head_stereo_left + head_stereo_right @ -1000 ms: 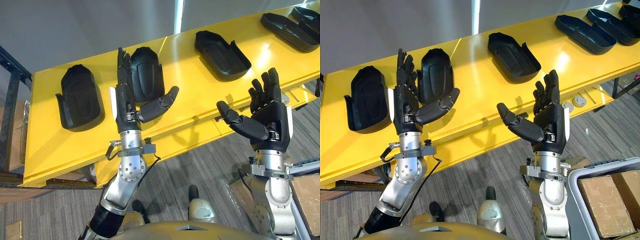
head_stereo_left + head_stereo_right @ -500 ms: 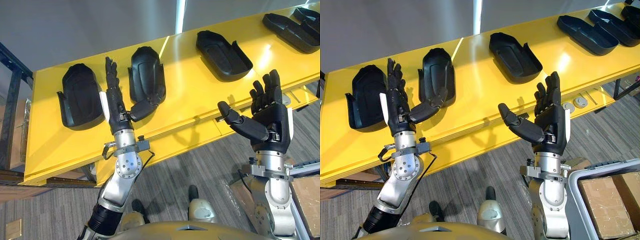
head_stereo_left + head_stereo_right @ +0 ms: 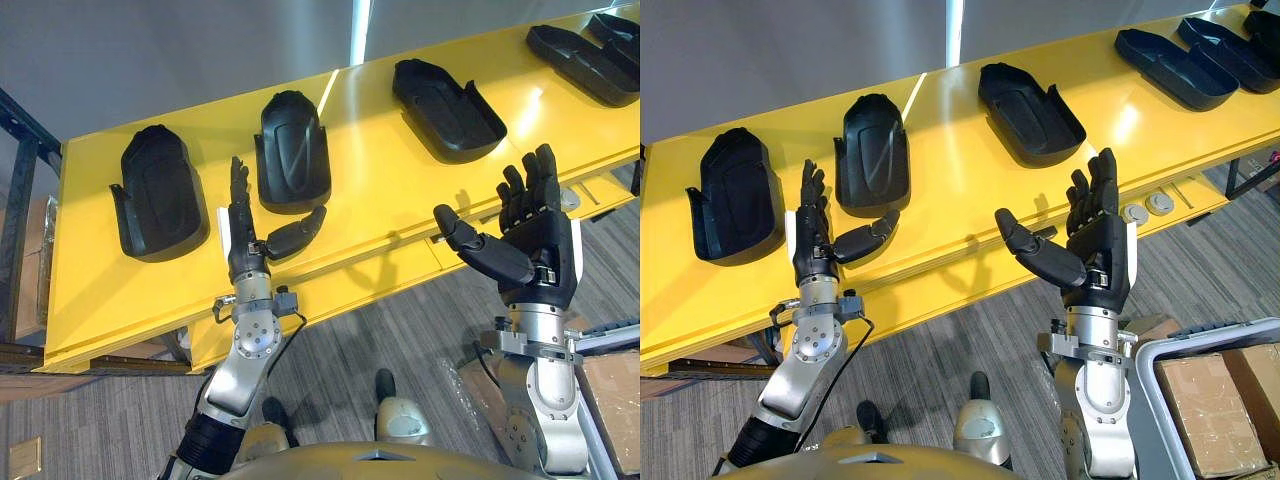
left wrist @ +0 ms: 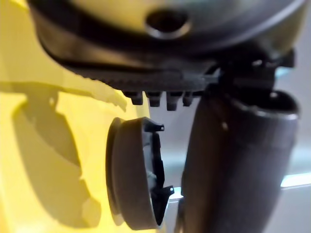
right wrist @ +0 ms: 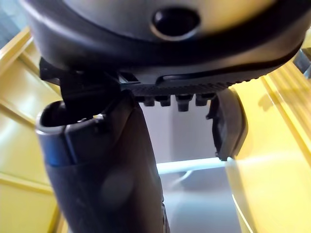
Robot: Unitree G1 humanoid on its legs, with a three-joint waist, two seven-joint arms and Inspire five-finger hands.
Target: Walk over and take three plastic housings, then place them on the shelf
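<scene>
Both my hands are up, fingers straight and spread, nothing in them. My left hand (image 3: 241, 245) is over the front edge of the yellow table (image 3: 380, 185), between the first housing (image 3: 160, 195) and the second housing (image 3: 292, 150), with my thumb just beside the second one. My right hand (image 3: 537, 245) hangs in front of the table edge, below the third housing (image 3: 445, 95). There are more housings (image 3: 580, 55) lying at the far right end.

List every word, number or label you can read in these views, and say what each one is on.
None can be read: the black plastic housings, the yellow table and the cardboard boxes carry no legible print.
</scene>
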